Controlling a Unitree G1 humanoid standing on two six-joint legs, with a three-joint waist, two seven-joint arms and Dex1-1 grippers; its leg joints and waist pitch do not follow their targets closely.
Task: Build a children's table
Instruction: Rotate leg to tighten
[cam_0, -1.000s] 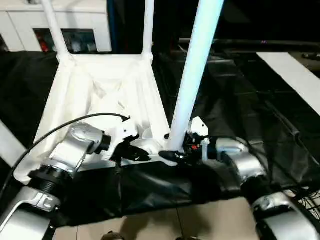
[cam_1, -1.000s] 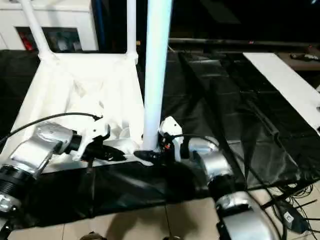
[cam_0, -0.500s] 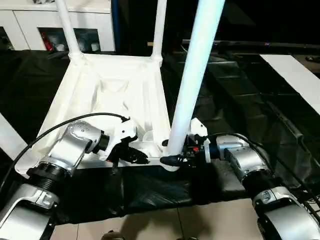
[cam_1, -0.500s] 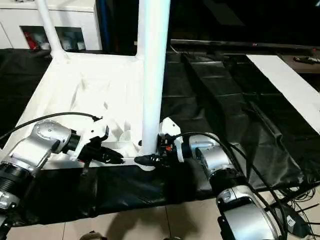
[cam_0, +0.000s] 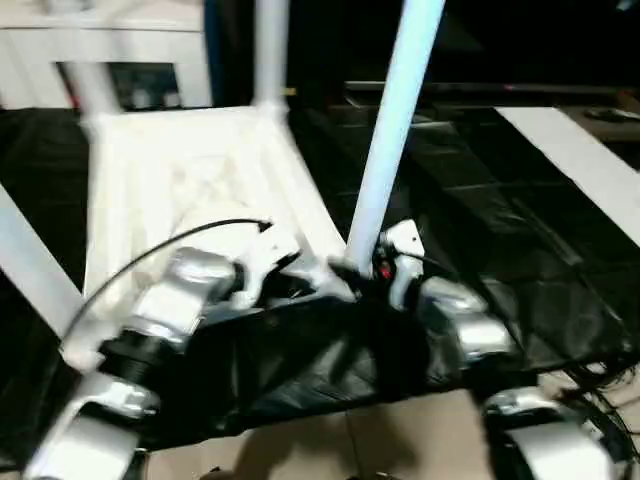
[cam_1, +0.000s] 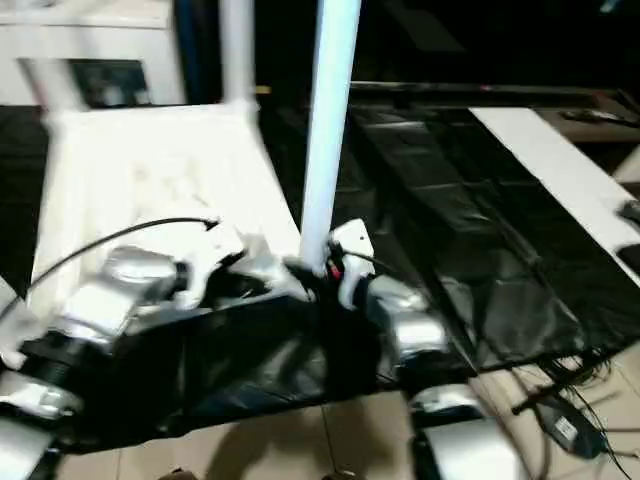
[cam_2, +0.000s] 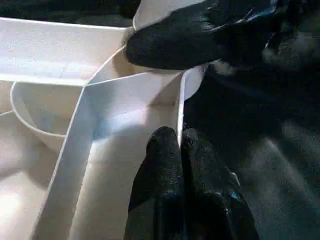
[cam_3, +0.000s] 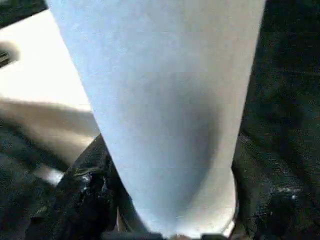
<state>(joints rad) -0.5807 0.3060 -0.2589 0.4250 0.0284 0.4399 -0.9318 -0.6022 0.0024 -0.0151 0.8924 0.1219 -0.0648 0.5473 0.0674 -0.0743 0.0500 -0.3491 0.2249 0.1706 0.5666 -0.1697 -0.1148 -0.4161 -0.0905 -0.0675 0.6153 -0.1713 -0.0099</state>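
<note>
Upturned white ribbed plastic tabletop (cam_0: 190, 180) lies on black sheet (cam_0: 480, 230) | right gripper (cam_0: 362, 272) clasps long tapered white tube leg (cam_0: 392, 130) low, at tabletop's near corner socket | left gripper (cam_2: 181, 150) pinched on tabletop's rim beside it | light, stiff, slick: grip low.

Two silver, glossy forearms are showing at the lower left and lower right of the head views, built from rounded metal segments with dark ribbed rings between them. A thin black cable is arching over the left forearm (cam_0: 185, 300) toward its white wrist housing. The right forearm (cam_0: 460, 325) is ending in a white bracket with a small red spot beside it. In the left wrist view, the left gripper's fingers (cam_2: 167, 165) are showing matte black, rounded and rubbery; the right gripper's finger (cam_2: 175, 42), at the upper middle, is looking the same.
</note>
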